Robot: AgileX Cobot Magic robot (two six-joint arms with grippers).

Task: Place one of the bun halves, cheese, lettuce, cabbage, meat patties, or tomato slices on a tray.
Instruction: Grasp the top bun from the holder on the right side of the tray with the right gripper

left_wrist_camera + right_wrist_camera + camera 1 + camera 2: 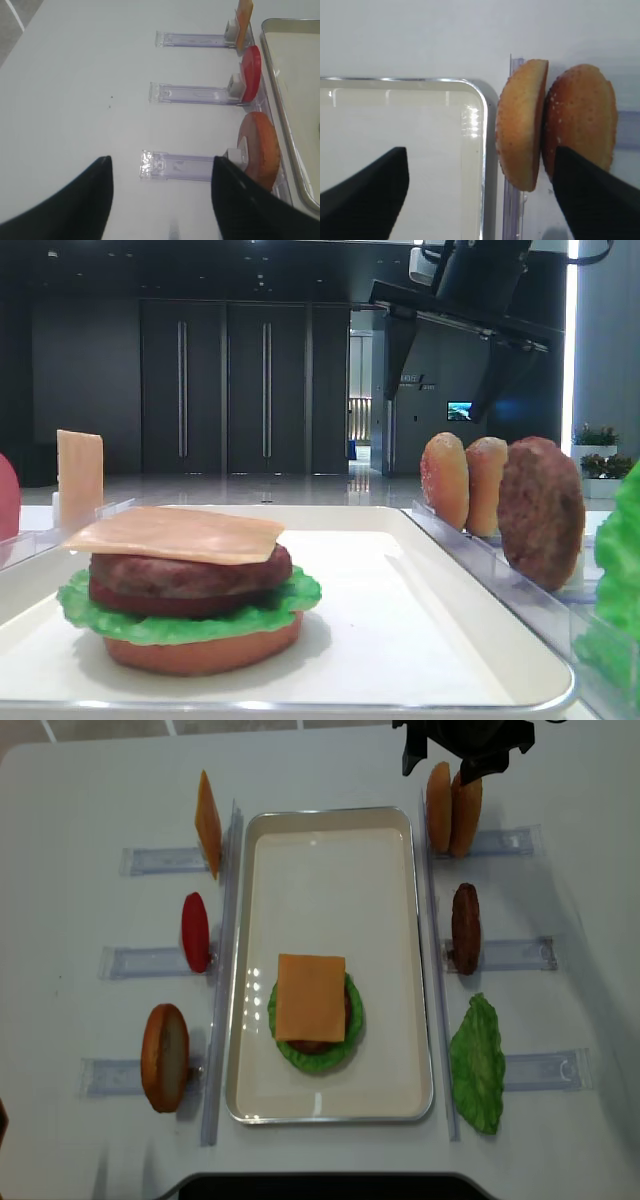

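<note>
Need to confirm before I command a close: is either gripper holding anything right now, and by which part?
Nothing is held. The right gripper is open above the bun halves, its fingers not touching them. The left gripper is open and empty.

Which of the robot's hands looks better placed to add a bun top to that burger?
The right one, probably. Its hand hangs open right above the two bun halves standing beside the tray. The left hand, also open, is short of the racks on the left side, away from those buns.

Dark hall behind white table (80,780): tall dark panelled doors (225,385), glossy reflective floor (250,490), lit corridor (360,400), potted plants (598,436) right.
</note>
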